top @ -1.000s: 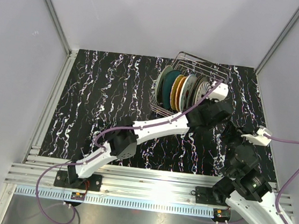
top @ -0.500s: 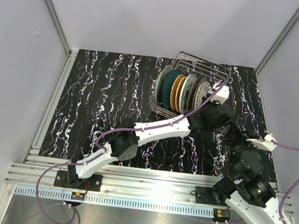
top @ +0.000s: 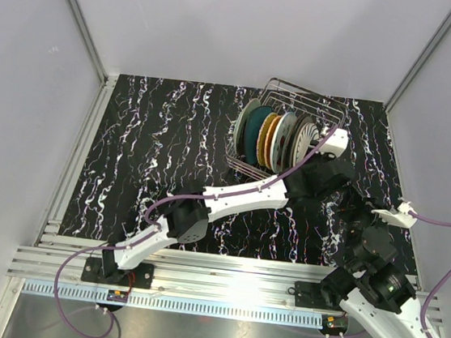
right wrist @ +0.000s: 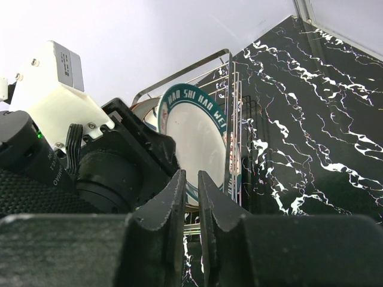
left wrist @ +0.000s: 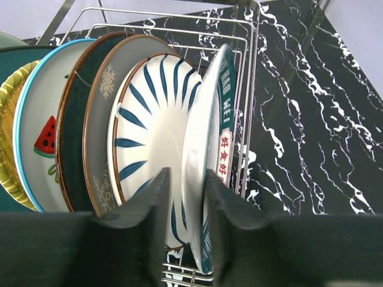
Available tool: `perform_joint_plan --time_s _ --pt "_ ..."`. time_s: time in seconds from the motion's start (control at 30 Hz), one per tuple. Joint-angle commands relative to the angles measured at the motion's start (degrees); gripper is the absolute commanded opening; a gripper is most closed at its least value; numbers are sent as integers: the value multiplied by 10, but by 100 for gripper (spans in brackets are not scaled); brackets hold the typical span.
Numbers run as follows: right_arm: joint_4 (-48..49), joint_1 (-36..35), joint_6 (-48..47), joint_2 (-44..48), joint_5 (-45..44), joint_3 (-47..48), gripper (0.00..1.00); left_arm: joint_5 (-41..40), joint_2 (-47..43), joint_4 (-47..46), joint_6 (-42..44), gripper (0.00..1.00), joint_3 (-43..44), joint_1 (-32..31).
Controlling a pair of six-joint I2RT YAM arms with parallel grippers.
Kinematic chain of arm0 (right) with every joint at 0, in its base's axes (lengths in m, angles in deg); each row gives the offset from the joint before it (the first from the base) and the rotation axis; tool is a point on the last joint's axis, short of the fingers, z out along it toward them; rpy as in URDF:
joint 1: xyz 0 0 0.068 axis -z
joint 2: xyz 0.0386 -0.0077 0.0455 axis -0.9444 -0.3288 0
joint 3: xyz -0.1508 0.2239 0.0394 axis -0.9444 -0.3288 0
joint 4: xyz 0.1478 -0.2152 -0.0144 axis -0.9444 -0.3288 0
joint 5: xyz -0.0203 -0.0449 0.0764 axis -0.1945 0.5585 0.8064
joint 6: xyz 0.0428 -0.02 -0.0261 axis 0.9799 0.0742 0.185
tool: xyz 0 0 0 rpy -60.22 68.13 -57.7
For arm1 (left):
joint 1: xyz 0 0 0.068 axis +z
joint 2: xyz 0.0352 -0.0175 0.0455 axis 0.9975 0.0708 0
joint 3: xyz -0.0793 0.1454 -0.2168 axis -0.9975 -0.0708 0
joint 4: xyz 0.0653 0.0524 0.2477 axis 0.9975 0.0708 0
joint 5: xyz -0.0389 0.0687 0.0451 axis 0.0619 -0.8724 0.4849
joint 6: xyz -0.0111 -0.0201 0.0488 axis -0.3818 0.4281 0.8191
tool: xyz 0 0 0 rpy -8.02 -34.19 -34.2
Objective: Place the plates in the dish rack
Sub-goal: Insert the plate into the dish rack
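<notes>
The dish rack (top: pixel 307 93) stands at the back right of the table with several plates (top: pixel 271 137) upright in its slots. In the left wrist view my left gripper (left wrist: pixel 187 174) straddles the lower rim of the end plate (left wrist: pixel 212 119), white with a teal lettered border. Its jaws are open, with a gap showing on the left side. That plate rests in the rack wires (left wrist: pixel 251 89). A blue-striped plate (left wrist: pixel 149 119) stands just behind it. My right gripper (right wrist: pixel 191 173) hovers near the rack, jaws a narrow slit apart with nothing between them.
The left arm's white wrist housing (right wrist: pixel 54 95) fills the left of the right wrist view, close to my right gripper. Black marbled tabletop (top: pixel 163 146) stretches left of the rack. Grey walls and aluminium rails (top: pixel 67 200) bound the table.
My left gripper's jaws have parted from the end plate's rim, which stays standing in the rack. The right arm barely moved, then held still.
</notes>
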Motion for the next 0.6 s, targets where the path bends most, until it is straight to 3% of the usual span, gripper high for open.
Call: perform_joint_plan --time_s 0.0,0.33,0.57 --pt "11 2 6 -6 -5 12 21 -5 -6 -53 -2 42 -11 0" --pt "12 2 4 -15 -12 16 21 -27 -81 -131 112 62 -58 -1" --pt "13 2 0 -21 -15 18 24 -61 -185 -216 220 73 -161 0"
